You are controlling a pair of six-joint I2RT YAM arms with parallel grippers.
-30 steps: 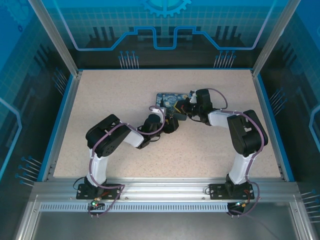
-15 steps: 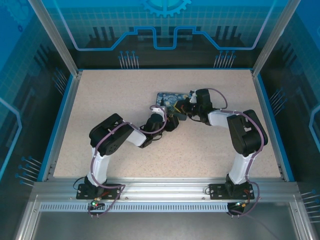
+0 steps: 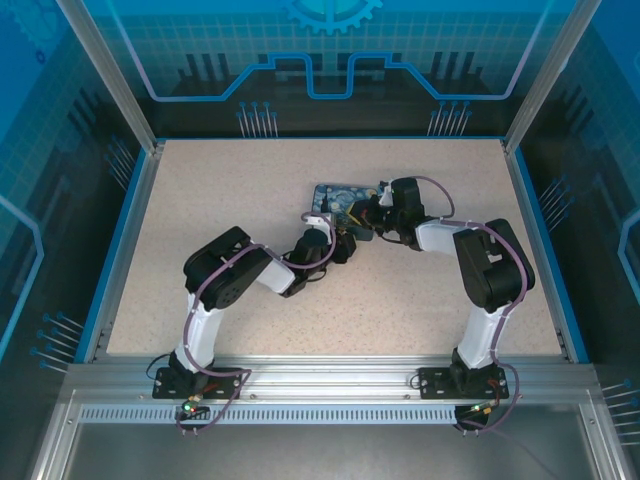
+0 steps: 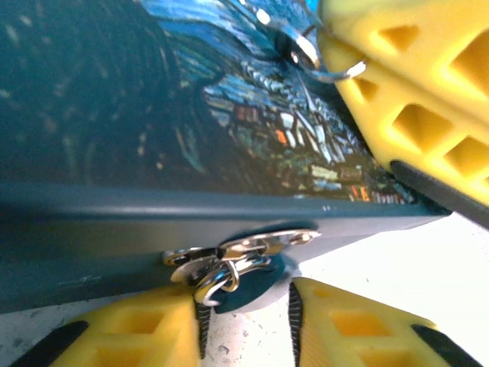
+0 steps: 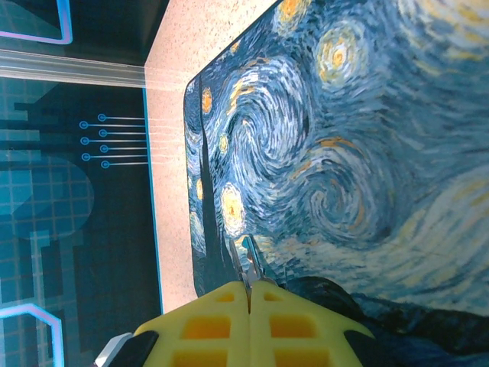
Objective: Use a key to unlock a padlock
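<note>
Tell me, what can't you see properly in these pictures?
- Shiny metal on the box front: left wrist view, blurred; lock or latch, cannot tell.
- Key: right wrist view, a sliver pokes out; the shut right gripper hides the rest.
- Left gripper: left wrist view, the bottom edge cuts its fingers off.

Your left arm has swung in toward the centre of the top view. Its dark elbow block now sits further right than a second ago. The left gripper (image 3: 323, 223) has barely moved, and still sits against the lower left corner of the printed box (image 3: 345, 195).
</note>
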